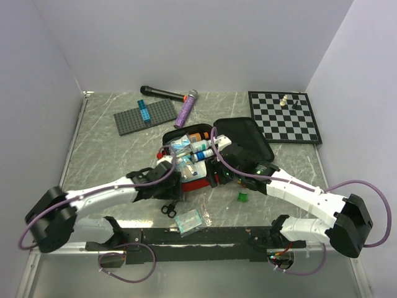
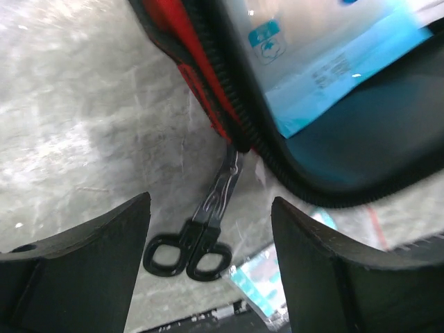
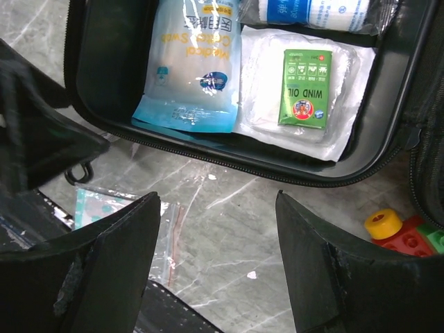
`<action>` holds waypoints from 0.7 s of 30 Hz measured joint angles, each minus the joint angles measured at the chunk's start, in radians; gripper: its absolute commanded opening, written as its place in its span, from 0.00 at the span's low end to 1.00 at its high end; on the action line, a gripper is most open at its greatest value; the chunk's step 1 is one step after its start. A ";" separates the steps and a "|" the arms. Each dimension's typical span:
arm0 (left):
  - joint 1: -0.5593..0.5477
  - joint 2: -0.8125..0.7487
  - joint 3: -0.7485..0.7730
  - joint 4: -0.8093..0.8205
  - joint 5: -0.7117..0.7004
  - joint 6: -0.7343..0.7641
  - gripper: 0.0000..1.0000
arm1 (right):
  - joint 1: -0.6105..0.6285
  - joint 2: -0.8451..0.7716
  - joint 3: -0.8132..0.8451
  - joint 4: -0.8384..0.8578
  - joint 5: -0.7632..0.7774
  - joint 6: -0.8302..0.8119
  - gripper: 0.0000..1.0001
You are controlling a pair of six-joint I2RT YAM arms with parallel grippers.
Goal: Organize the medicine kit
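Scissors (image 2: 211,208) (pouch (image 1: 189,220) too) obstruct room beside the kit (image 2: 198,80).

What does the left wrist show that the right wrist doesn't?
Left wrist only: the medicine kit's red outer fabric, and black-handled scissors on the table, blades running under the kit's edge.
Right wrist only: a green Wind Oil box on a white pad, a labelled roll above them, and toy bricks beside the kit.
Both: the open kit's black lining and zip, a blue-and-white packet inside (probably the same one), a clear bag on the table. The left gripper and right gripper are open and empty.
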 measured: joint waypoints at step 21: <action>-0.111 0.297 0.149 -0.037 -0.200 -0.038 0.35 | 0.003 0.009 0.000 0.005 0.048 -0.033 0.73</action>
